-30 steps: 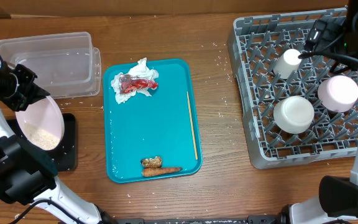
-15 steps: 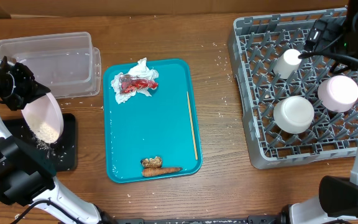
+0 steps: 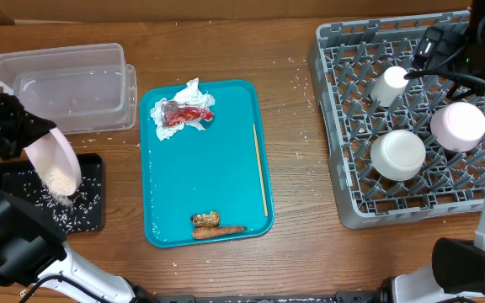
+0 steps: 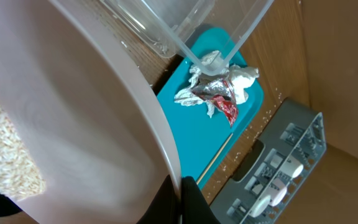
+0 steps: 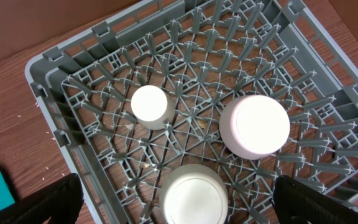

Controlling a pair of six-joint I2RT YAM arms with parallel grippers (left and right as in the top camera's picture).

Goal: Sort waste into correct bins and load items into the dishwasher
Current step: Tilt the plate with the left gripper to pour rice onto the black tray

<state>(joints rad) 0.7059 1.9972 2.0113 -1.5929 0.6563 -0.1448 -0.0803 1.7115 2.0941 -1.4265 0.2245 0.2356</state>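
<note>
My left gripper point(image 3: 17, 135) is shut on the rim of a pale pink plate point(image 3: 50, 158), held steeply tilted over the flat black tray point(image 3: 93, 215). White rice point(image 3: 61, 182) clings to the plate's low edge, and grains lie scattered on the tray. In the left wrist view the fingers point(image 4: 194, 200) pinch the plate point(image 4: 73, 106) at its rim, with rice point(image 4: 5, 155) at the left. My right gripper point(image 5: 185, 214) hangs open over the grey dish rack point(image 5: 73, 93), nothing between its fingers. The rack point(image 3: 343, 177) holds a small cup point(image 3: 387, 84), a white bowl point(image 3: 397, 154) and a pink dish point(image 3: 458, 124).
A clear tub point(image 3: 66, 84) stands behind the black tray. The teal tray point(image 3: 226, 168) in the middle carries crumpled tissue with a red wrapper point(image 3: 183, 112), a brown scrap point(image 3: 205, 219), a carrot stick point(image 3: 221, 230) and a thin wooden stick point(image 3: 260, 168). Rice grains dot the table.
The left gripper has tipped the plate much steeper. Rice has slid off onto the black tray. The right arm has not moved.
</note>
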